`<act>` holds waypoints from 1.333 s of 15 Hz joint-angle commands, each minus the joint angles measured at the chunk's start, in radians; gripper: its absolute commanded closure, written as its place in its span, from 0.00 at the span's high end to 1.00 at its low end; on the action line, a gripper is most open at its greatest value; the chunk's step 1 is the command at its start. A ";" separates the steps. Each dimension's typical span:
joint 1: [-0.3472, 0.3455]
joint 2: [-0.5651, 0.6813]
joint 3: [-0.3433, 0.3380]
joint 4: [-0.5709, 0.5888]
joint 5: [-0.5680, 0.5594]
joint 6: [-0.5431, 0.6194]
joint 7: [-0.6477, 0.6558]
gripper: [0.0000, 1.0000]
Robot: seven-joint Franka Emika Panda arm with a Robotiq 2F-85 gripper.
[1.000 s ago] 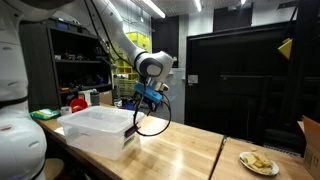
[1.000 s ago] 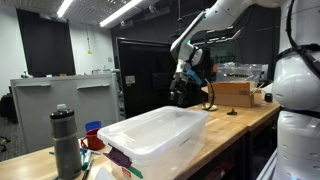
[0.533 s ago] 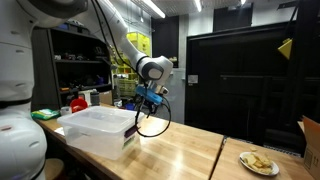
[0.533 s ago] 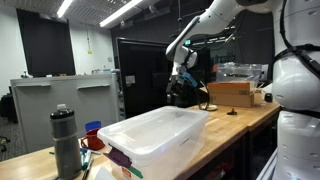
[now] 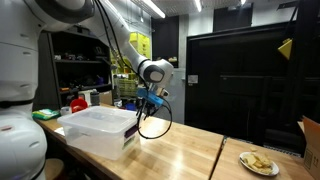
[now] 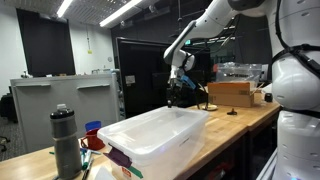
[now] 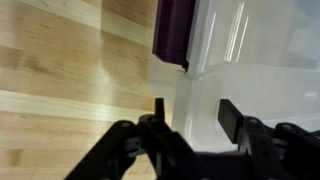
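Note:
My gripper [image 7: 193, 110] is partly open and empty. It hangs over the far edge of a clear plastic bin [image 7: 250, 50] with a purple latch handle [image 7: 174, 30] on its end. In both exterior views the gripper [image 5: 143, 103] [image 6: 177, 92] hovers just above the bin's far end [image 5: 100, 127] [image 6: 160, 135], above the wooden table [image 5: 180, 150]. One finger lies over the table just outside the bin, the other over its inside.
A plate with food [image 5: 258, 162] sits on the table's far corner beside a cardboard box [image 5: 311, 140]. A dark bottle [image 6: 65, 140] and a red cup [image 6: 92, 138] stand near the bin. A cardboard box [image 6: 233, 93] sits behind. Shelves [image 5: 75, 70] stand at the back.
The arm has shifted slightly toward the bin's end and a little lower. The gripper is closing and nothing was taken hold of.

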 commanded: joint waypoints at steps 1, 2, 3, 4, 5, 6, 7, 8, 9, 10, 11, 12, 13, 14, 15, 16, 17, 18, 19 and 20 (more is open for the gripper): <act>-0.007 -0.002 0.013 0.018 -0.040 -0.019 0.033 0.27; -0.007 -0.006 0.014 0.020 -0.043 -0.022 0.036 0.21; -0.006 -0.011 0.015 0.019 -0.048 -0.022 0.042 0.19; -0.006 -0.019 0.015 0.016 -0.052 -0.021 0.044 0.19; -0.006 -0.030 0.015 0.012 -0.056 -0.021 0.044 0.19; -0.005 -0.054 0.016 0.001 -0.062 -0.019 0.042 0.19; -0.003 -0.079 0.016 -0.008 -0.070 -0.018 0.043 0.19; 0.000 -0.106 0.018 -0.018 -0.083 -0.017 0.046 0.19; 0.003 -0.131 0.019 -0.027 -0.099 -0.016 0.051 0.19; 0.006 -0.152 0.020 -0.033 -0.114 -0.016 0.057 0.19; 0.010 -0.175 0.023 -0.039 -0.130 -0.017 0.066 0.19; 0.014 -0.194 0.026 -0.045 -0.144 -0.017 0.072 0.19; 0.018 -0.210 0.030 -0.050 -0.158 -0.016 0.077 0.19; 0.021 -0.225 0.032 -0.055 -0.171 -0.017 0.083 0.19; 0.025 -0.235 0.033 -0.058 -0.180 -0.018 0.089 0.19; 0.029 -0.241 0.034 -0.062 -0.190 -0.017 0.097 0.19; 0.033 -0.246 0.034 -0.064 -0.197 -0.019 0.104 0.19; 0.037 -0.246 0.034 -0.066 -0.205 -0.017 0.112 0.19; 0.040 -0.248 0.034 -0.070 -0.210 -0.014 0.118 0.19; 0.042 -0.250 0.035 -0.080 -0.218 0.015 0.134 0.19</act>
